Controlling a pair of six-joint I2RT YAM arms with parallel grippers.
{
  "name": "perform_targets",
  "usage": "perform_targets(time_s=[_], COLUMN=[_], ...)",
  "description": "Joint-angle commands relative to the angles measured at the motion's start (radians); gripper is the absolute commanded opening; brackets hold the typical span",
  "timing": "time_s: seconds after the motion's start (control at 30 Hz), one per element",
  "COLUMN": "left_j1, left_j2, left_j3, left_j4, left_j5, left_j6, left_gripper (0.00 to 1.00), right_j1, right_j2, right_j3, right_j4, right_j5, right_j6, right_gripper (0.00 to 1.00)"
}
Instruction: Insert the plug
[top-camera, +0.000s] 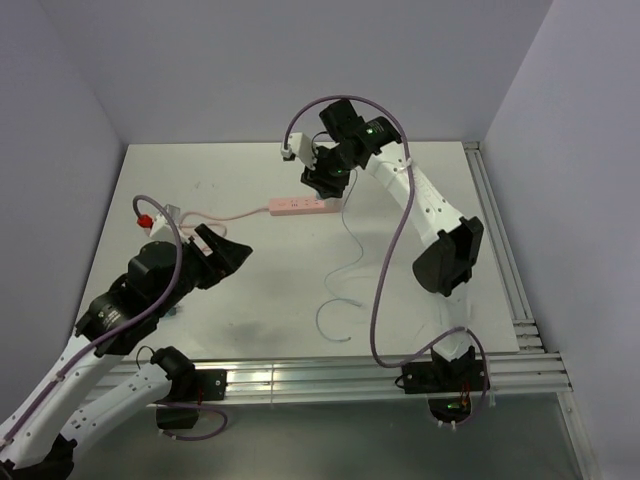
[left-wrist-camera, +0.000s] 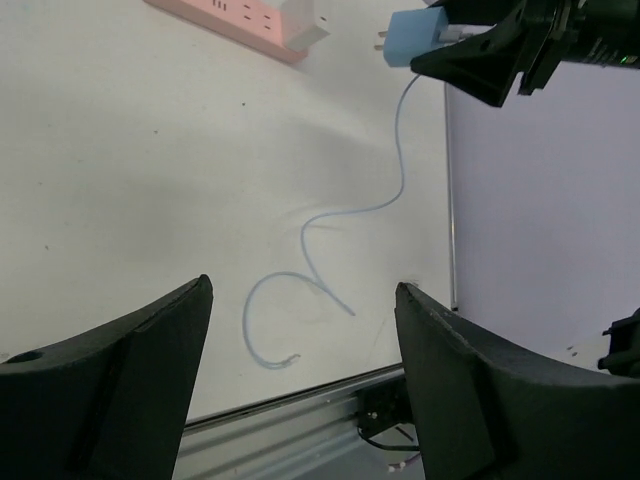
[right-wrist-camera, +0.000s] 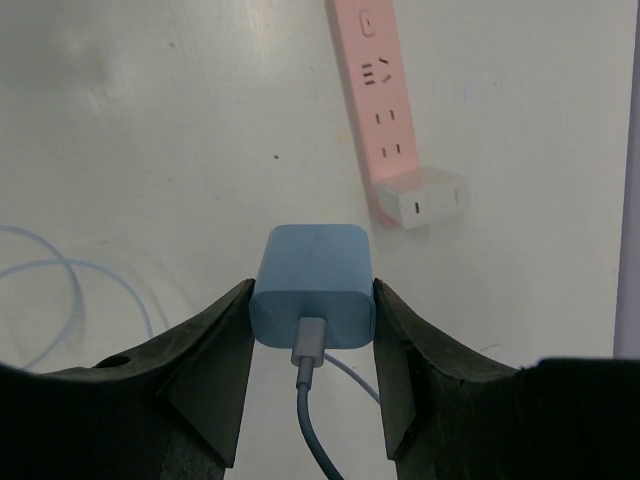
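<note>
Your right pincer (right-wrist-camera: 313, 300) is clenched on the plug (right-wrist-camera: 313, 280), with one finger pressed to each side of its light-blue body. The plug's thin pale cable (right-wrist-camera: 308, 425) leaves its rear face between the fingers and runs back under the pincer. It then drops to the table (right-wrist-camera: 150, 120), where it lies in loose loops behind the pincer and to its left.

Ahead of the fingertips and slightly to the right lies the pink power strip (right-wrist-camera: 383, 100), flat on the table and stretching away from the pincer. A small white block (right-wrist-camera: 425, 198) sits at the strip's near end, the part closest to the plug. The plug's prongs point that way, but plug and strip are apart.

Your left pincer (left-wrist-camera: 300, 300) is released, its jaws spread wide with nothing between them. It hangs over the table well apart from the strip, and the cable's loops lie just beyond its fingertips.
</note>
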Motion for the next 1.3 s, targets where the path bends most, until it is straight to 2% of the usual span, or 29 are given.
perform_targets(time_s=[0.0, 0.1, 0.27, 0.4, 0.77, 1.27], left_j1=[0.003, 0.003, 0.003, 0.003, 0.003, 0.003], left_j2=[0.001, 0.018, 0.062, 0.092, 0.063, 0.067], left_j3=[-0.037, -0.074, -0.149, -0.172, -0.246, -0.271], left_j4=[0.071, 0.095, 0.181, 0.219, 0.275, 0.304], left_j5=[-0.042, -0.048, -0.039, -0.045, -0.022, 0.007], left_j6=[0.029, 0.036, 0.029, 0.038, 0.036, 0.064], left_gripper=[0.78, 0.76, 0.73, 0.72, 0.7, 0.7], right_j1=[-0.014, -0.016, -0.016, -0.016, -0.011, -0.017], right_j2=[0.065, 0.136, 0.217, 0.309, 0.393, 0.475], right_j3=[0.166, 0.238, 0.231, 0.284, 0.274, 0.3], right_j4=[-0.099, -0.099, -0.01, 0.006, 0.054, 0.079], right_j5=[0.035, 0.015, 0.023, 0.02, 0.027, 0.096], right_j6=[-0.136, -0.206, -0.282, -0.311, -0.357, -0.371], right_gripper=[0.0, 0.0, 0.0, 0.0, 0.0, 0.0])
